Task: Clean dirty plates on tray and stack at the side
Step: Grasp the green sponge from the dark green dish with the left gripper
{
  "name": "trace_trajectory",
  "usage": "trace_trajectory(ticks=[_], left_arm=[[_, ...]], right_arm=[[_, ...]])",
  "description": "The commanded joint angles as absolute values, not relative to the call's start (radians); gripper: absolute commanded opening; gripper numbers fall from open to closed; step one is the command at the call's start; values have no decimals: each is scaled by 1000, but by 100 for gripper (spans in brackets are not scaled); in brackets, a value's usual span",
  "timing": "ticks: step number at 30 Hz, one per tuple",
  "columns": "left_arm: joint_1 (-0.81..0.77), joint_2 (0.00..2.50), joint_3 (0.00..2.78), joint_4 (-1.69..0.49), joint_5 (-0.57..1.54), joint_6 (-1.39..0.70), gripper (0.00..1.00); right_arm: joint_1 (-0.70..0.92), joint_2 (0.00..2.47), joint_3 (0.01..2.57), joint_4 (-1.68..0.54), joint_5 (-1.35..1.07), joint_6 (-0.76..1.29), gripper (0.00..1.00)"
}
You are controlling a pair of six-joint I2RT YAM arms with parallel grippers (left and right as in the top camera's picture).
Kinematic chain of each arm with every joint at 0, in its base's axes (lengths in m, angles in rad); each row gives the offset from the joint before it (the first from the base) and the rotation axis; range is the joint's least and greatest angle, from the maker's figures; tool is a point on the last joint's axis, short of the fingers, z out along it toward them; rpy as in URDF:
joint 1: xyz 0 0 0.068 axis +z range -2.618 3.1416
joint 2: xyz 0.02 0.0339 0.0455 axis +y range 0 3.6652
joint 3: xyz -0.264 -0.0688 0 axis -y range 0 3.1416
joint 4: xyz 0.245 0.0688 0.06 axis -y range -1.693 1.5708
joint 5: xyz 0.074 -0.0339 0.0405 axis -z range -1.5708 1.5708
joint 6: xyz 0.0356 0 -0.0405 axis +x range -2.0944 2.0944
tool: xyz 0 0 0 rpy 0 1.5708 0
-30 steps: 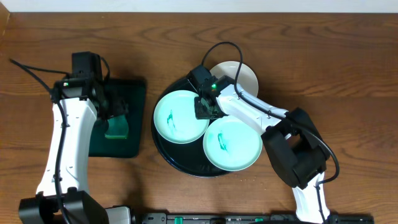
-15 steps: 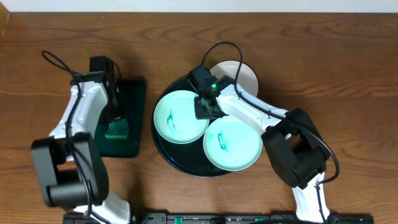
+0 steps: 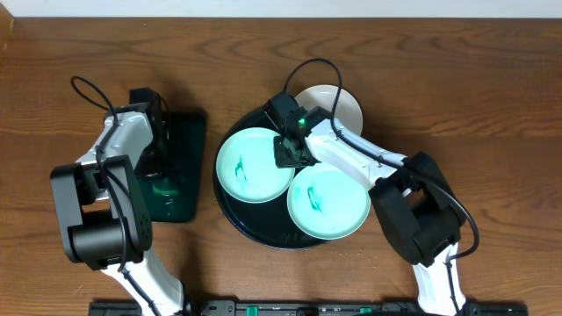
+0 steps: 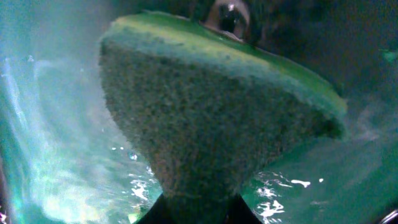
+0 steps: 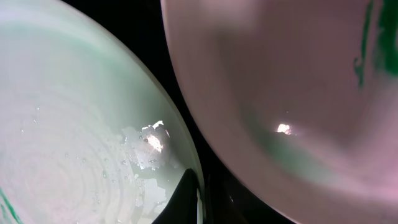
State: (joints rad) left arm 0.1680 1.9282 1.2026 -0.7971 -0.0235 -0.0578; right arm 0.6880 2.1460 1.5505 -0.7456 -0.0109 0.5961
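Note:
The round black tray (image 3: 230, 215) carries two pale mint plates, each with a teal smear: one on the left (image 3: 250, 167) and one on the right (image 3: 329, 204). Behind them, a white plate (image 3: 338, 104) lies at the tray's back right edge. My right gripper (image 3: 291, 154) is shut on the left plate's rim (image 5: 186, 155), with the other plate (image 5: 280, 93) just beside it. Over the small green tray, my left gripper (image 3: 161, 174) is shut on a green sponge (image 4: 211, 106), its fingers (image 4: 186, 211) pinching the sponge's lower end.
The dark green rectangular tray (image 3: 189, 140) lies left of the black tray, and its surface (image 4: 50, 137) looks wet. Bare wooden table (image 3: 457, 88) surrounds both trays. The right arm's cable loops over the white plate.
My left arm has come down to the green tray and its gripper has gone from open to shut on the sponge. The right arm and the plates have not moved.

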Motion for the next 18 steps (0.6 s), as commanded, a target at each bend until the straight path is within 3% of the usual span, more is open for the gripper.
trace_trajectory(ticks=[1, 10, 18], left_arm=[[169, 1956, 1197, -780, 27, -57, 7], [169, 1873, 1276, -864, 73, -73, 7], [164, 1681, 1281, -889, 113, -235, 7]], right_arm=[[694, 2162, 1538, -725, -23, 593, 1], [694, 2162, 1538, -720, -31, 578, 1], [691, 2162, 1538, -714, -62, 559, 1]])
